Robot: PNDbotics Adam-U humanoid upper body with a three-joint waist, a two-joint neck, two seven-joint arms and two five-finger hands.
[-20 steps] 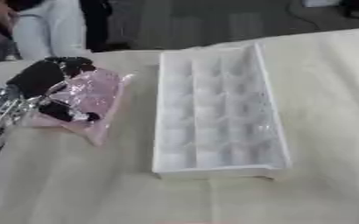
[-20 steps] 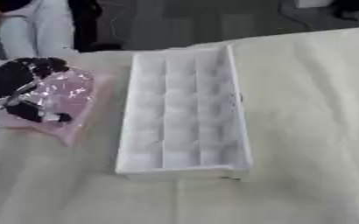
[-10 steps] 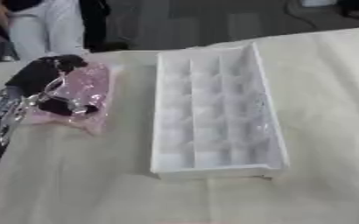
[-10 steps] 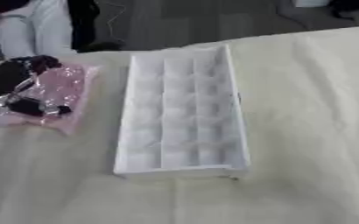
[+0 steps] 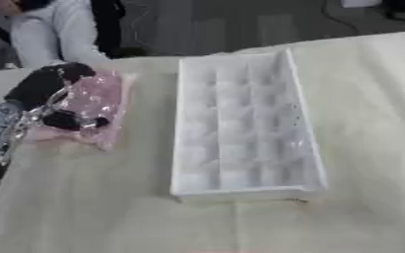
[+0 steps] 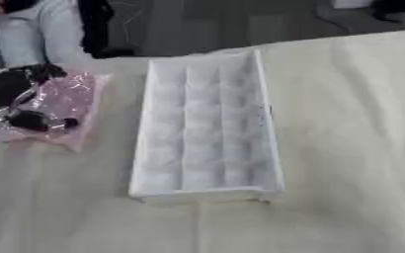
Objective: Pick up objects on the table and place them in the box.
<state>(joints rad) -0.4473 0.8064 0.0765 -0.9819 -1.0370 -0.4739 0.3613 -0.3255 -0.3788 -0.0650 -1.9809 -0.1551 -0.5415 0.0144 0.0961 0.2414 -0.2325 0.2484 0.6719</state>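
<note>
- Packet (image 5: 94, 106) of pink, crinkly film lies on the cream-covered table (image 5: 361, 99), well to the left of the box, with some small dark thing on or under its lower half that I cannot make out.
- Left hand (image 5: 46, 91) — black, with silver links behind it — comes in from the left edge and lies over the packet; its fingers curl across the top corner and the thumb looks tucked against the lower part, but I judge it not yet clamped on the packet, and the packet does not look lifted off the cloth.
- Right hand shows in neither view.
- Box (image 5: 240, 123) is a long white tray split into rows of small compartments, standing near the middle of the table with its short end toward the robot; nothing can be seen inside it.
- Task stage, as I read it: the grasp is being made and the carry to the box has not begun.
- Risks from here:
  - slick film could slide out from between thumb and fingers on the lift, if the hand grips mostly one edge;
  - a limp packet may sag and catch the box's near left wall during the sideways carry, nudging the light tray;
  - the packet looks wider than a single compartment — it may end up resting across the dividers rather than dropping in.
</note>
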